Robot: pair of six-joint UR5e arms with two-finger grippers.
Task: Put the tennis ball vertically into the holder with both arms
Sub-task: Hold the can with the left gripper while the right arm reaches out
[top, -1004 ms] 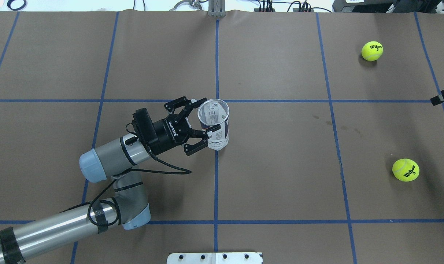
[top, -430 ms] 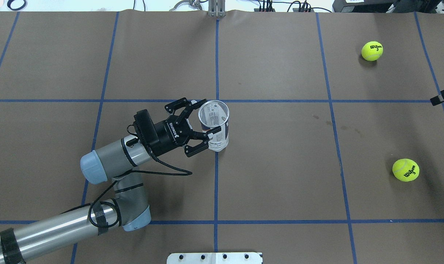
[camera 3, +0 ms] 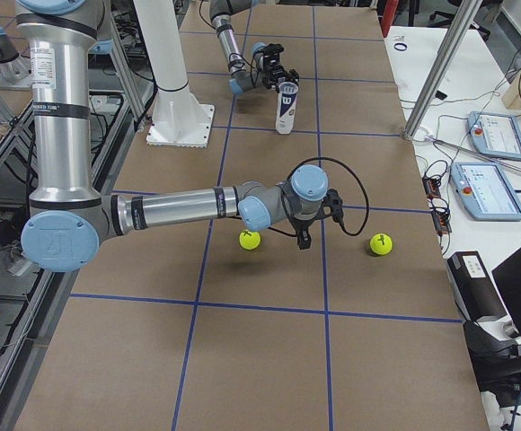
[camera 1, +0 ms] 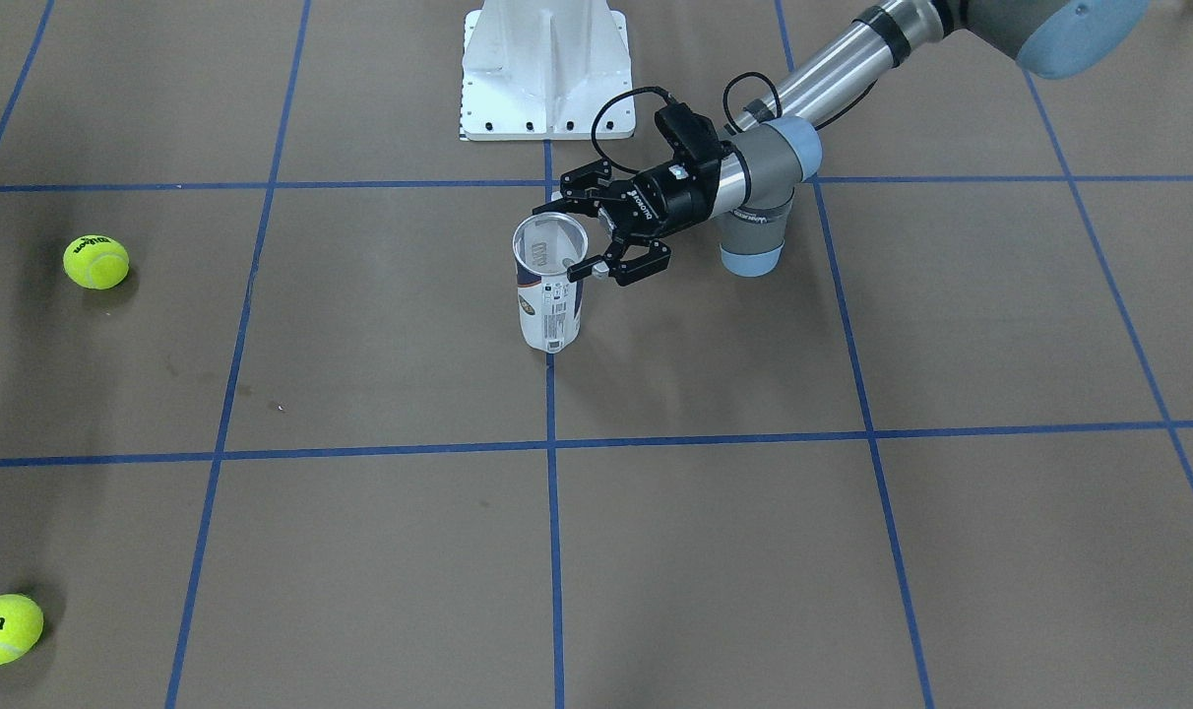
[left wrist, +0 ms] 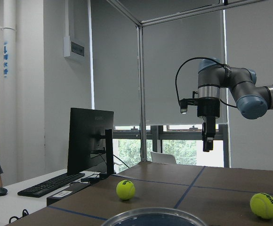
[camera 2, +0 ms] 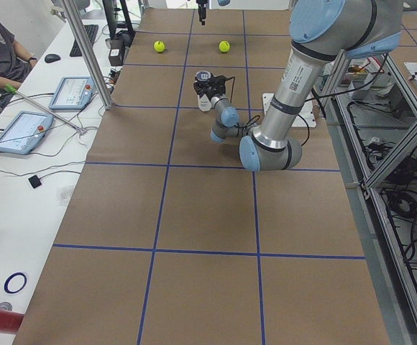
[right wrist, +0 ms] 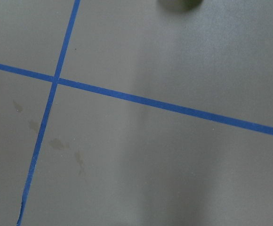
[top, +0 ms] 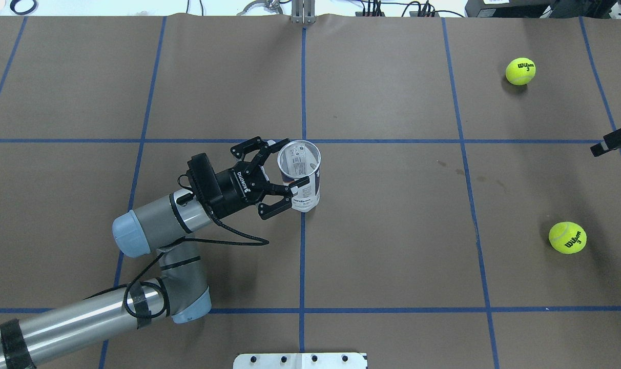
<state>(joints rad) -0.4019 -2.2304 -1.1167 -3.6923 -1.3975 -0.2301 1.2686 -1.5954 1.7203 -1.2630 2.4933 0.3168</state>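
The holder (top: 306, 192) is a clear can with a white and navy label, standing upright and open-topped at the table's middle, and it also shows in the front view (camera 1: 547, 305). My left gripper (top: 292, 163) reaches in level from the left, with one finger on each side of the can just below the rim, shut on it. Two yellow tennis balls lie at the right, one far (top: 520, 71) and one near (top: 567, 238). My right gripper (left wrist: 205, 147) hangs pointing down above the table between the two balls. I cannot tell whether it is open or shut.
The white mounting base (camera 1: 542, 69) stands at the robot's edge of the table. Blue tape lines cross the brown table cover. Monitors and tablets sit on a side desk (camera 2: 43, 129), where an operator sits.
The right gripper has come a little further in from the right edge. The left gripper stayed still at the can, which still stands in the same place.
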